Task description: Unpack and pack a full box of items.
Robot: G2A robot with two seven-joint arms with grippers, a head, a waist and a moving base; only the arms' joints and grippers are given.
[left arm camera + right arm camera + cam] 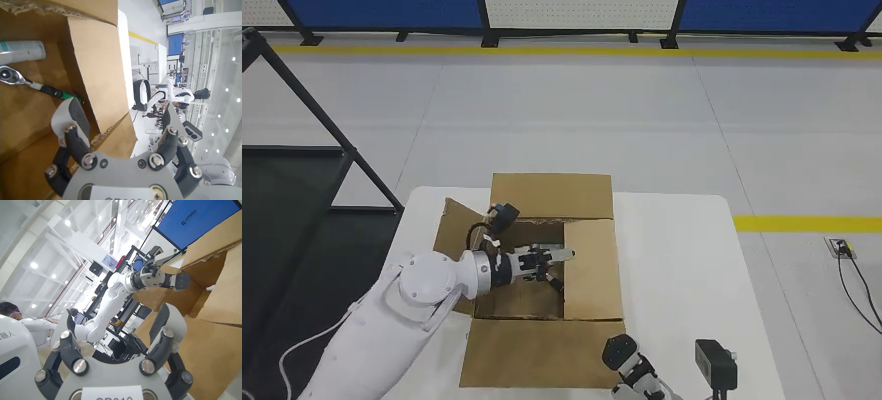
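An open cardboard box [550, 194] stands mid-table with most of its flaps spread. My left gripper [121, 117] is open inside the box's top, one finger [75, 111] within the box and the other above a flap folded in over the box's right side; from above, the left gripper [554, 258] sits over the opening. On the box floor lie a white tube [20, 52] and a ratchet wrench [28, 83] with a green handle. My right gripper [115, 323] is open and holds nothing, beside the near flap [208, 347].
The white table [682, 280] has bare surface right of the box. The right arm [637, 375] sits at the table's near edge. A dark frame [332, 170] stands left of the table. The left arm's gripper [170, 277] shows over the box.
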